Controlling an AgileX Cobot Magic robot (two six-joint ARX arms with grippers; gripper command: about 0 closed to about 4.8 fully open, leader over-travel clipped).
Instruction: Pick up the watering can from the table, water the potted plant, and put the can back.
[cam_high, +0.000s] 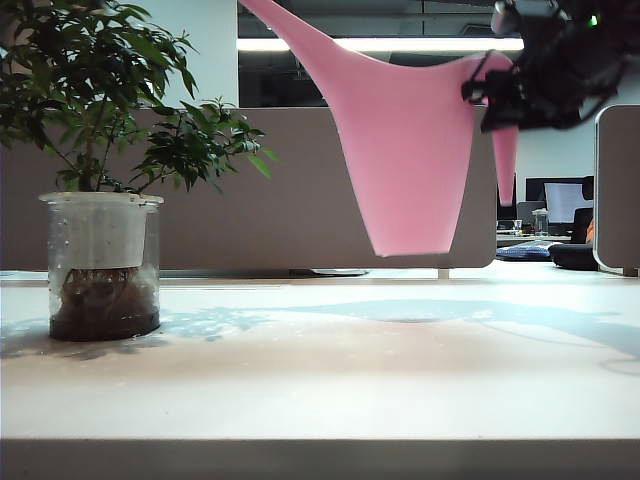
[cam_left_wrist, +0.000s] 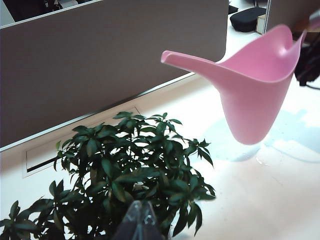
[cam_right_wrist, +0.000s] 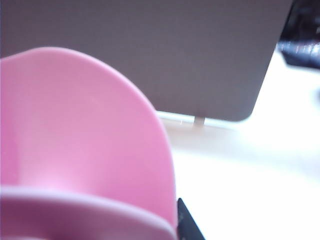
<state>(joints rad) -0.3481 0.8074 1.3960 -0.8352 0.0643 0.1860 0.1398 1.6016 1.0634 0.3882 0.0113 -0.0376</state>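
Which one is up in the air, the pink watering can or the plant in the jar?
The pink watering can: the right gripper holds it by the handle, clear of the table. The potted plant stands on the table.

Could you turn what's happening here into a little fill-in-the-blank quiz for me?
1. The watering can is held up in the air by the ____ gripper.
2. The colour of the can is ____.
3. The potted plant stands in a clear ____ jar on the table.
4. The left gripper is right next to the ____.

Missing words: right; pink; glass; plant
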